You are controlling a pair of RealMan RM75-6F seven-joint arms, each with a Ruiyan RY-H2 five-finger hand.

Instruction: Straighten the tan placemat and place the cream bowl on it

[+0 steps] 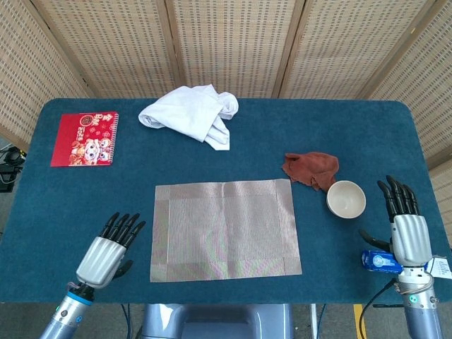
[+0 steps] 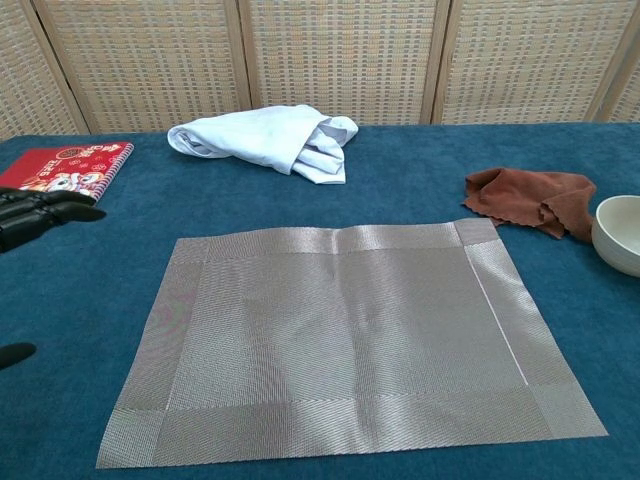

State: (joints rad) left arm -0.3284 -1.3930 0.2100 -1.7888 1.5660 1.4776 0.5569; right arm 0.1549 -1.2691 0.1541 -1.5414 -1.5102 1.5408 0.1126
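Left hand (image 1: 107,249) is hovering with fingers spread and holding nothing, just off the nine o'clock edge of the tan placemat (image 1: 224,229), low over the blue worktop (image 1: 367,134); in the chest view only its dark fingertips are showing at the far left. Right hand (image 1: 405,224) is likewise hovering open, fingers extended toward twelve o'clock, near the four o'clock corner of the worktop, with a small blue packet (image 1: 380,260) sitting just beside its thumb side. That placemat is lying flat at the worktop's middle, its edges running roughly square to the worktop's front, so the straightening appears to be done and the left hand is probably standing clear to leave the mat undisturbed. Cream bowl (image 1: 346,198) is resting upright on the bare worktop at about three o'clock of the placemat, apart from its edge and just beside a crumpled brown cloth (image 1: 311,168) lying at its eleven o'clock. From the right hand the bowl is sitting near, toward ten o'clock, which is likely why this hand is waiting open on that side: it is the better placed for lifting the bowl across onto the mat. A white cloth (image 1: 191,113) and a red booklet (image 1: 85,138) are lying well apart toward twelve and ten o'clock.
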